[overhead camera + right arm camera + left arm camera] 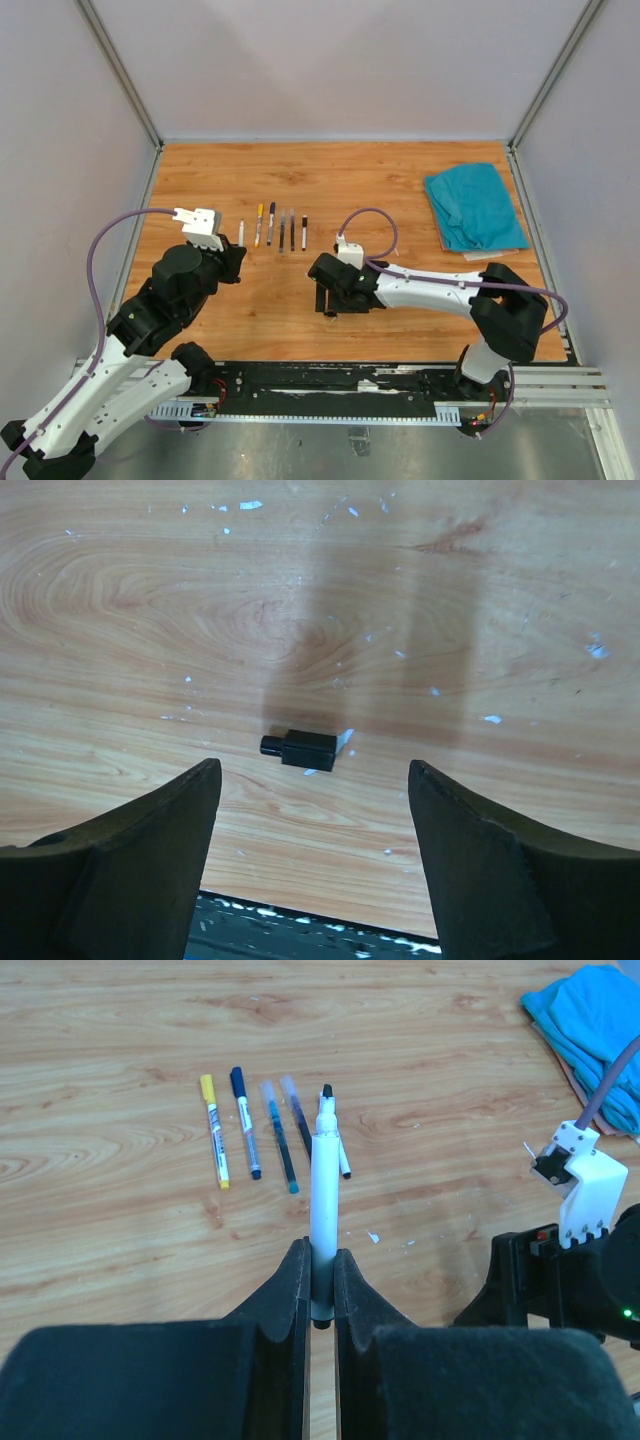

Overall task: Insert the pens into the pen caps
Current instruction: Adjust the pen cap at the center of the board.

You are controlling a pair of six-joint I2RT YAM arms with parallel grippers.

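Note:
My left gripper (320,1252) is shut on a white pen (325,1195), uncapped, its black tip pointing away over the table. In the top view this pen (241,233) sticks out ahead of the left gripper (238,256), just left of a row of several pens (282,229) lying side by side. The row (270,1130) includes one with a yellow end (213,1128). My right gripper (313,778) is open, low over a small black pen cap (305,749) that lies on its side between and just beyond the fingertips. In the top view the cap shows at the near edge of the right gripper's fingers.
A folded teal cloth (475,206) lies at the back right. The right arm's wrist and white camera mount (580,1175) are close to the right of the held pen. Tiny pale scraps dot the wood. The table's near edge (300,920) is just under the right gripper.

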